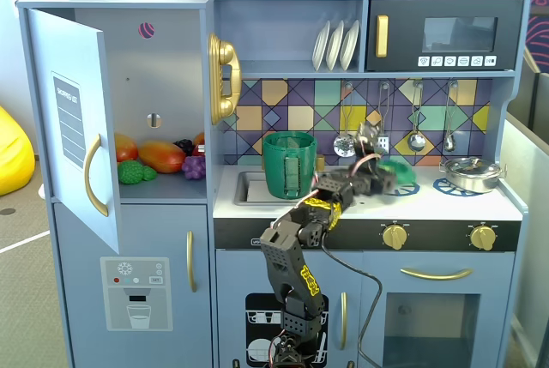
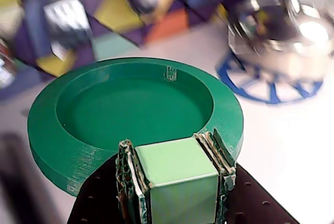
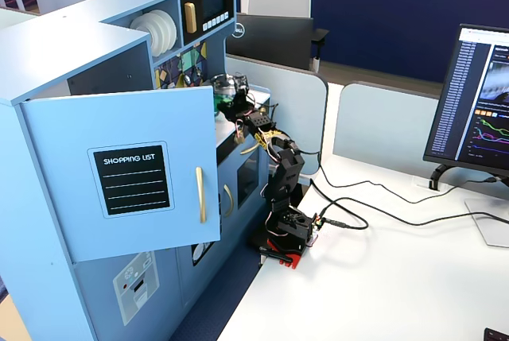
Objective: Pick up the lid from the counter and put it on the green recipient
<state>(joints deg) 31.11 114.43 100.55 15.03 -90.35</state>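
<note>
One lid (image 2: 130, 109), green plastic, round, flat, showing a wide rim around a shallow sunken centre with a small notch mark on the inner wall; layered print lines are showing on its outer edge. The gripper (image 2: 175, 174) is clamping the lid's pale green block-shaped handle between its two fingers (image 2: 128, 174), so it is grasping the lid. In a fixed view the lid (image 1: 396, 171) is blurring slightly and sitting raised above the counter (image 1: 506, 207) toward its back edge, right of centre. Going left to right in that view: one open cabinet door (image 1: 73, 128) at the left edge, a pile of toy fruit (image 1: 159, 158) on the shelf, one gold phone (image 1: 223, 79), one green recipient (image 1: 290, 165), tall, dark green, with a ribbed strap handle, standing at the sink (image 1: 249, 188) in the counter's left part, well apart from the lid. Then one arm (image 1: 296, 256), one gripper (image 1: 377, 175), two blue burner rings (image 1: 455, 186), one silver pot (image 1: 470, 173) near the right edge, two gold knobs (image 1: 395, 235). Three plates (image 1: 336, 45) are standing on the upper shelf. In another fixed view one monitor (image 3: 475, 102) is sitting at the desk's right edge.
</note>
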